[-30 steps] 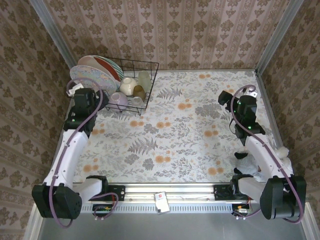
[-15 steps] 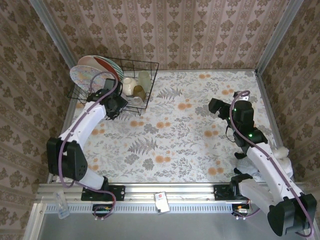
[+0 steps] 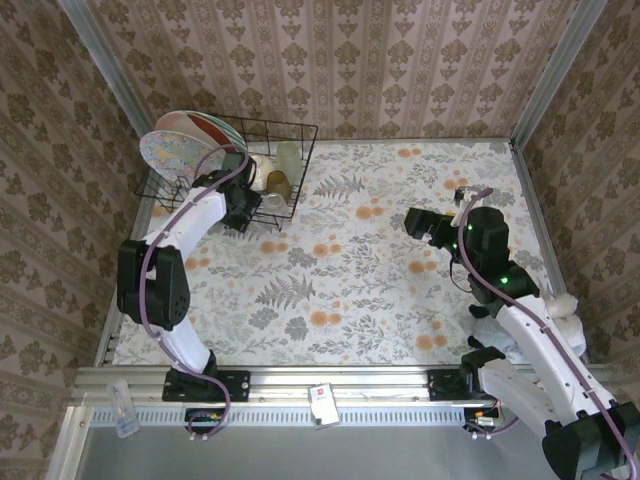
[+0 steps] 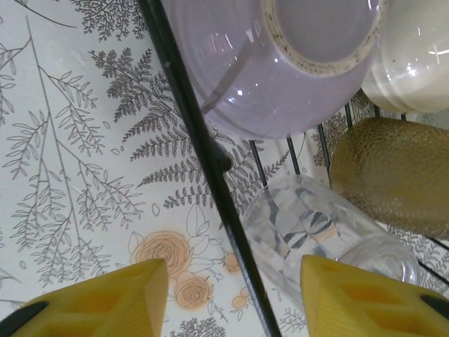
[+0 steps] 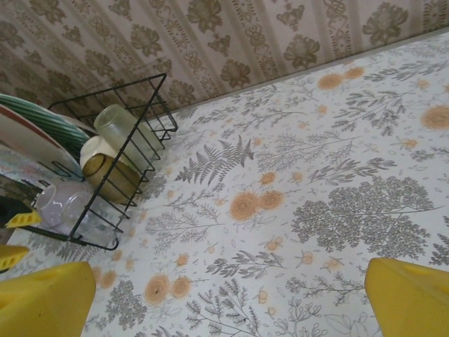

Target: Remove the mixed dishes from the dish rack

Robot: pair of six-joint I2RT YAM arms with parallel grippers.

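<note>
The black wire dish rack (image 3: 292, 135) stands at the table's far left, with plates (image 3: 180, 145) upright in its left half. My left gripper (image 3: 241, 207) hovers over the rack's front right part. In the left wrist view its jaws (image 4: 235, 298) stand apart, astride the rack's wire (image 4: 203, 154) and the edge of a clear glass (image 4: 316, 232). A lavender bowl (image 4: 273, 63), a cream cup (image 4: 414, 63) and an amber cup (image 4: 393, 175) lie beyond. My right gripper (image 3: 420, 222) is open over the table's right-middle, empty (image 5: 228, 302), far from the rack (image 5: 133, 151).
A pale-green cup (image 5: 116, 123) stands at the rack's back right. Patterned walls close the table on the far, left and right sides. The floral tablecloth (image 3: 370, 260) stretches between the rack and the right arm.
My left arm has swung from the rack's left side to its front right, and its jaws have narrowed. My right gripper has moved left and a little nearer.
</note>
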